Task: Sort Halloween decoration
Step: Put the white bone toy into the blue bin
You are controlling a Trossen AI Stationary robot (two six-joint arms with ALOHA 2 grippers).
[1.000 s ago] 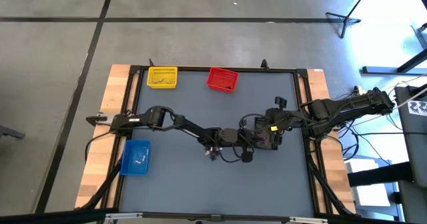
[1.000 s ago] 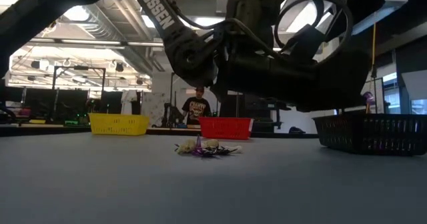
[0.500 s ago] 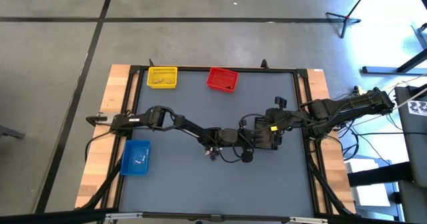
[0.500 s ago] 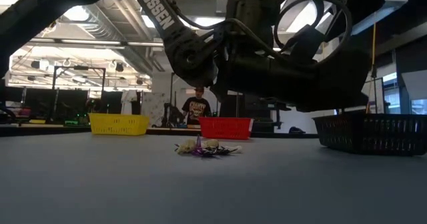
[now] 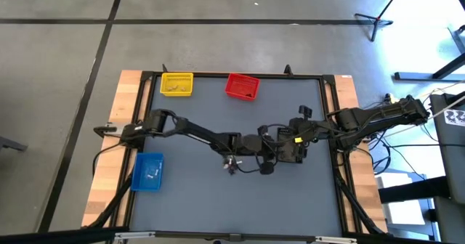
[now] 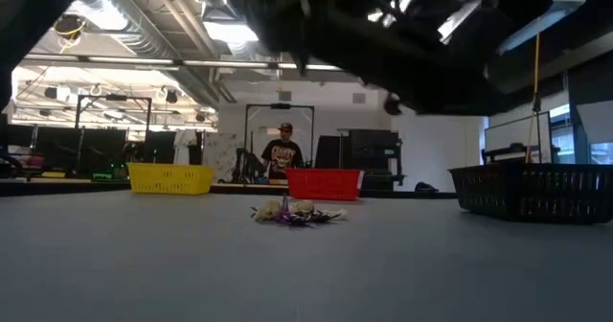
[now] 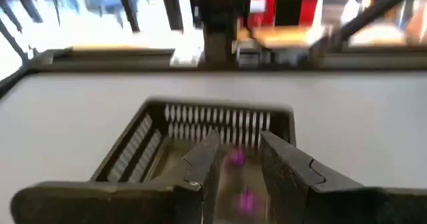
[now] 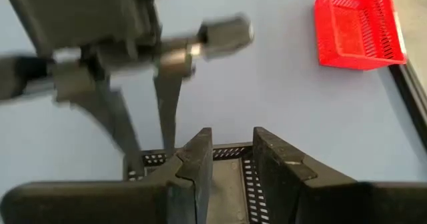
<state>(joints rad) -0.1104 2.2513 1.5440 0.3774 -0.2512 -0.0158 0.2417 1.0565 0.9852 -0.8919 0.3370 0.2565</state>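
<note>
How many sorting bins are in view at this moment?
4. Yellow bin and red bin at the table's far edge, blue bin near the left side, black bin mid-table, mostly hidden under the arms from above.

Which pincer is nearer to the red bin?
Right, narrowly. The left pincer sits mid-table, in front and to the right of the red bin; the right pincer sits beside it, slightly nearer.

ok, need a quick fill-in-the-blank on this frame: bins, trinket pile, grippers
The blue bin sits near the ____ arm's base. The red bin stands right of the ____ bin. In the left wrist view, purple trinkets show past the left gripper fingers, inside the ____ bin.
Missing: left; yellow; black
</note>
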